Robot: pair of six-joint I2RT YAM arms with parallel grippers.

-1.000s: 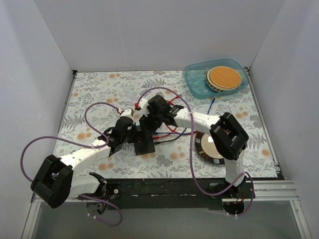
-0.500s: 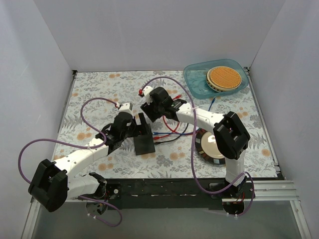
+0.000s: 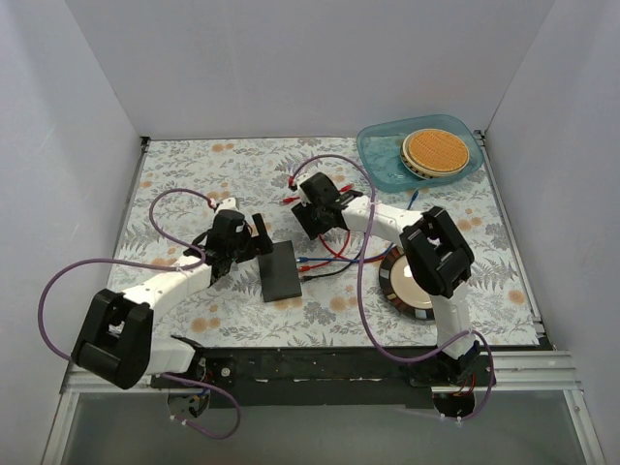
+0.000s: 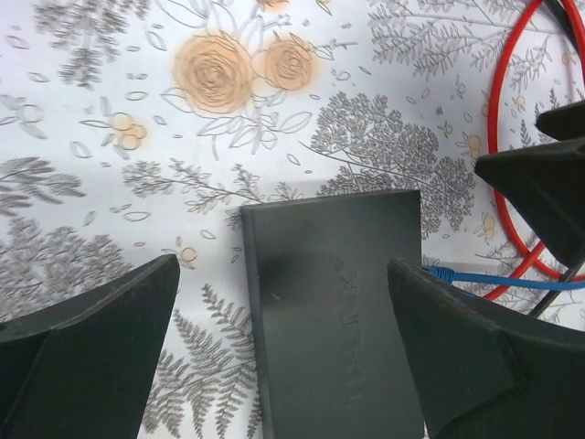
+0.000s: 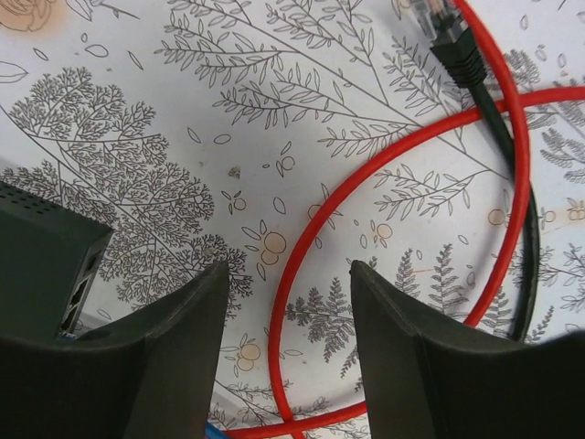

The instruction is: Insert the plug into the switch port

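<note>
Locate the plug (image 5: pixel 454 46) at the upper right of the right wrist view: black boot, clear tip toward the top edge, loose on the cloth (image 5: pixel 183 82), just beside the red cable (image 5: pixel 384 151). Read its long axis as near-vertical in that frame, tip leaning slightly left.

Locate the port (image 5: pixel 80 279) at the lower left of the same view, in the row on the side face of the switch (image 3: pixel 281 271). In the overhead view, find the switch at centre frame, long axis near-vertical, port edge facing right toward the cables (image 3: pixel 325 262).

Note the right gripper (image 5: pixel 288 274): jaws apart, nothing between them, aimed at the red cable on the cloth between plug and port. Treat the right arm as the nearer one. Plug up and right, port down and left: pick first, then carry across.

Note the left gripper (image 4: pixel 283 274): jaws fully spread, straddling the switch's upper end, contact not discernible. Expect a bracing role.

Overhead: right arm folded leftward over the cables; left arm extended from lower left to the switch.
</note>
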